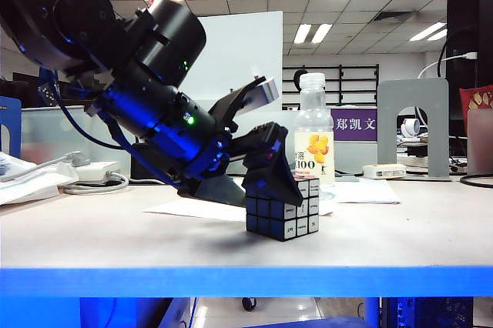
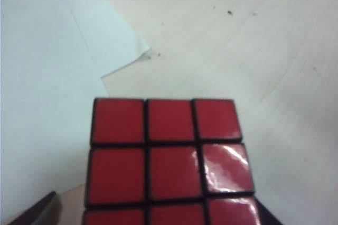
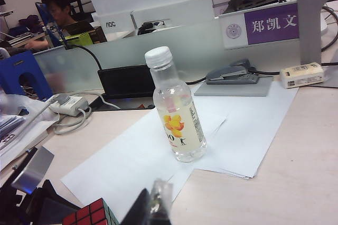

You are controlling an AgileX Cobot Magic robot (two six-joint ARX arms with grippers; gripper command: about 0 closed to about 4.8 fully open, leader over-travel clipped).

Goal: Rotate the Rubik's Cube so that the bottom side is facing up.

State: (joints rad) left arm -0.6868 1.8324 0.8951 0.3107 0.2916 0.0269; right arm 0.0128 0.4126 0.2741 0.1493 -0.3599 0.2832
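- left gripper (image 1: pixel 271 147) spread wide, straddling the Rubik's Cube (image 1: pixel 283 208) from above, not clamped
- cube on table (image 1: pixel 92 228) mid-front, red face up, bottle (image 1: pixel 314 132) just behind
- right gripper (image 3: pixel 153 206) clenched, empty, off right

My table (image 1: pixel 431 228) is pale wood with a blue front edge. White paper sheets (image 3: pixel 137 156) lie flat on it. On them stands the bottle (image 3: pixel 177 114), upright; the Rubik's Cube (image 1: pixel 283 209) sits just in front of the bottle, red face up.
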